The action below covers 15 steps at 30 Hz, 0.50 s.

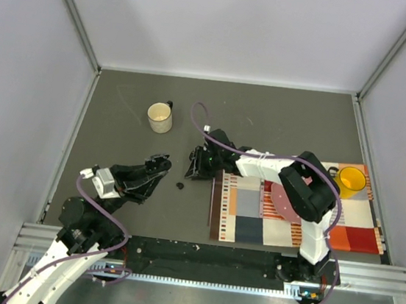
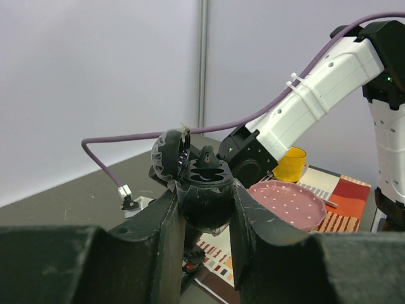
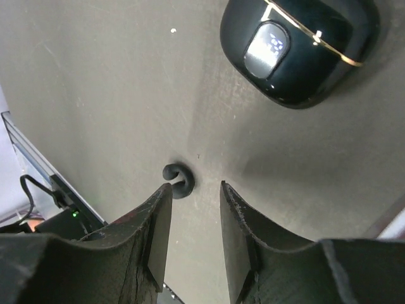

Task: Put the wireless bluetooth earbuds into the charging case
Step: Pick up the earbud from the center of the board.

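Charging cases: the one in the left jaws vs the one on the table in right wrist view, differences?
The held case is open, lid swung back; table case is shut. The held case sits clamped in the left jaws, off the table; table case lies free, untouched. The table case shows a silver-grey oval plate and gold seam; held case shows neither. Both are dark and rounded.

The top edge of the right wrist view cuts off the dark case [image 3: 297, 50] at upper right. From above, the mid-frame earbud [image 1: 180, 185] is a mere speck, its shape too small to tell.
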Each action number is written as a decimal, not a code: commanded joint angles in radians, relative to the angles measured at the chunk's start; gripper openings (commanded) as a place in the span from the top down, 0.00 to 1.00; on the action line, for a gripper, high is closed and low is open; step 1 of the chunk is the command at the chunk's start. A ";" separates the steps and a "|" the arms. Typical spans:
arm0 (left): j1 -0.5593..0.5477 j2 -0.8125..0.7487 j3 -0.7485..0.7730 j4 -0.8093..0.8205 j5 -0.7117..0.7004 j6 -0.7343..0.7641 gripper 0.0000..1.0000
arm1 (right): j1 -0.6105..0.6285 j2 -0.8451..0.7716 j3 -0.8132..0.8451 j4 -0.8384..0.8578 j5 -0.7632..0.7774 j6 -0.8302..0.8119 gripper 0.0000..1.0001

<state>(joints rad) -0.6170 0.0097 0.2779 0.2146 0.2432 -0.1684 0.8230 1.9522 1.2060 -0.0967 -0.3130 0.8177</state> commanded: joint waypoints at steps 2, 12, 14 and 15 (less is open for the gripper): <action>-0.003 -0.031 0.033 0.022 -0.019 0.010 1.00 | 0.039 0.054 0.072 0.022 0.011 -0.037 0.64; -0.003 -0.050 0.043 -0.017 -0.027 0.004 1.00 | 0.074 0.086 0.079 0.002 0.049 -0.049 0.69; -0.003 -0.056 0.038 -0.018 -0.031 0.000 1.00 | 0.080 0.093 0.079 -0.003 0.048 -0.057 0.69; -0.003 -0.057 0.038 -0.020 -0.033 -0.002 1.00 | 0.085 0.093 0.079 -0.006 0.055 -0.060 0.71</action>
<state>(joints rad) -0.6170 0.0090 0.2794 0.1917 0.2317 -0.1688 0.8841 2.0193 1.2526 -0.0921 -0.2893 0.7918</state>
